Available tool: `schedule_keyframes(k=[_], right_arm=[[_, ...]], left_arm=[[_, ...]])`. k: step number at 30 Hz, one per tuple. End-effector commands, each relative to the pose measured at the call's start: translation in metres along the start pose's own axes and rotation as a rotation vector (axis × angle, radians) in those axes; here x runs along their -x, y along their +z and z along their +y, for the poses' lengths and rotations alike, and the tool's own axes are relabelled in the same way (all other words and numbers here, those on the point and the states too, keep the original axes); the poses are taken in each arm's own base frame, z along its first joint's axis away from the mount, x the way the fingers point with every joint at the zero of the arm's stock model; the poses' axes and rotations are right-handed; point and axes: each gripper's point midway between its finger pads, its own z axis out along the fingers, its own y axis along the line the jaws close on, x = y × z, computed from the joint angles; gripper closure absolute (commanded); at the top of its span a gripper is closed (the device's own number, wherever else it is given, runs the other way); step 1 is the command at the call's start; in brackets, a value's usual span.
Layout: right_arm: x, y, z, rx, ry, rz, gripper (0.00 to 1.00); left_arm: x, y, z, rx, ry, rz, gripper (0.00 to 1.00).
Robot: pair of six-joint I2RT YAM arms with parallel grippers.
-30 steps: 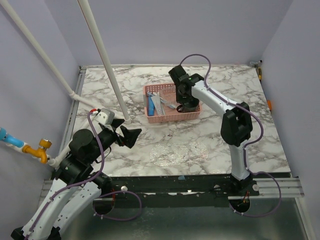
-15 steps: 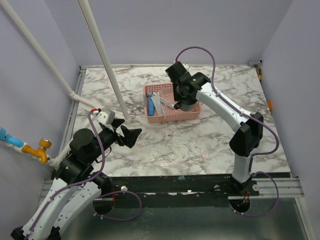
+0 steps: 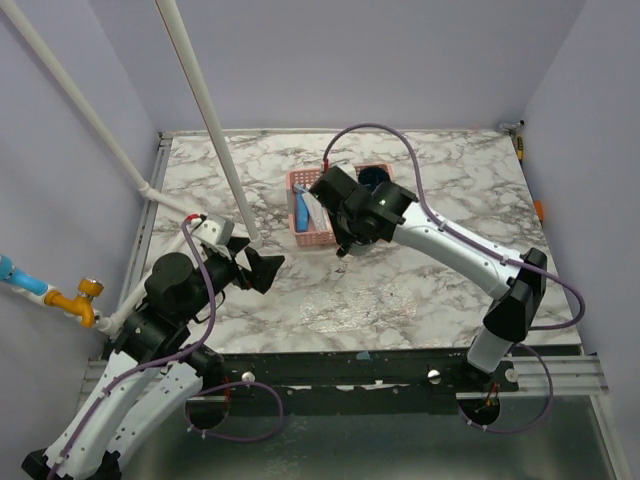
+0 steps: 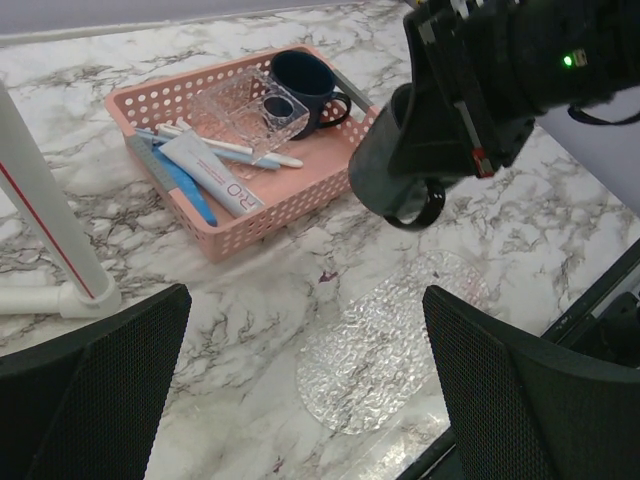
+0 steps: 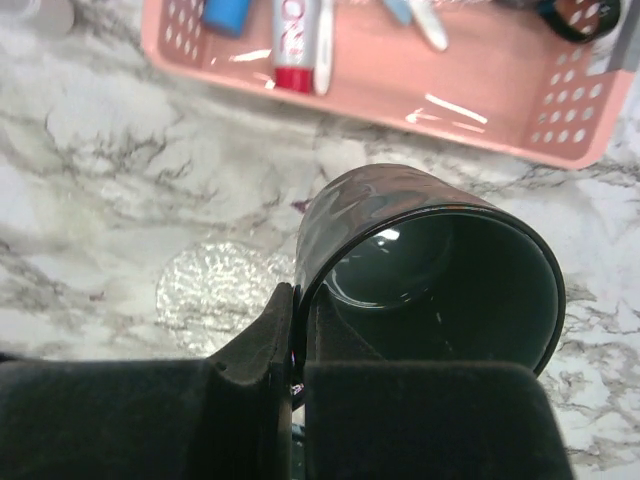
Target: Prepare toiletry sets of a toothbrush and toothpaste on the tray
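The small clear plastic tray lies flat on the marble table, its long axis running left to right, just beneath the right gripper. That gripper's jaws are clenched on the rim of a glossy dark mug. Beyond them, the pink perforated basket holds a white toothpaste tube with its red cap towards the tray, toothbrushes, a clear holder and a dark blue mug. The left gripper has its jaws released, the tray ahead.

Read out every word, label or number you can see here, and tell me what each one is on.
"RO", red letters on the white toothpaste tube in the basket; the rest of the word is not legible.
Right wrist view: red letters on the same tube, cropped and blurred, unreadable.
The held mug shows no text, and none is visible elsewhere.
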Motion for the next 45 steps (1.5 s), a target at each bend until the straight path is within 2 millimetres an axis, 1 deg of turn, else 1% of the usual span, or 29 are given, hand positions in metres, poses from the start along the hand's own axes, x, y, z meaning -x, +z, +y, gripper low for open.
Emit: schedule_keyframes(k=[1,4,7,10,13,17,21,27,34,40,45], right_arm=[[-0.014,-0.024,0.013,0.003,0.003,-0.030,1.00],[-0.029,-0.030,0.031,0.042,0.011,-0.023,1.00],[-0.045,-0.033,0.049,0.079,0.015,-0.010,1.00],[-0.059,-0.033,0.067,0.096,0.009,0.005,1.00],[-0.070,-0.032,0.081,0.089,0.000,0.009,1.00],[-0.084,-0.024,0.096,0.082,0.011,0.024,1.00],[-0.096,-0.013,0.109,0.074,0.041,0.035,1.00],[-0.109,0.004,0.121,0.049,0.068,0.043,1.00],[-0.119,0.022,0.133,0.039,0.084,0.070,1.00],[-0.125,0.033,0.138,0.023,0.085,0.080,1.00],[-0.128,0.038,0.139,0.015,0.088,0.085,1.00]], left_arm=[[0.005,-0.001,0.010,0.060,0.002,-0.012,0.01],[0.005,-0.003,0.015,0.090,-0.001,-0.014,0.01],[0.006,-0.005,0.027,0.160,-0.007,-0.020,0.01],[0.008,-0.007,0.033,0.194,-0.011,-0.035,0.01],[0.010,-0.010,0.036,0.214,-0.014,-0.045,0.01],[0.012,-0.013,0.037,0.224,-0.017,-0.057,0.01],[0.013,-0.016,0.043,0.258,-0.023,-0.067,0.01],[0.014,-0.021,0.053,0.325,-0.037,-0.077,0.01],[0.019,-0.035,0.075,0.464,-0.057,-0.112,0.01],[0.022,-0.043,0.083,0.513,-0.066,-0.140,0.01],[0.024,-0.046,0.084,0.525,-0.072,-0.153,0.01]])
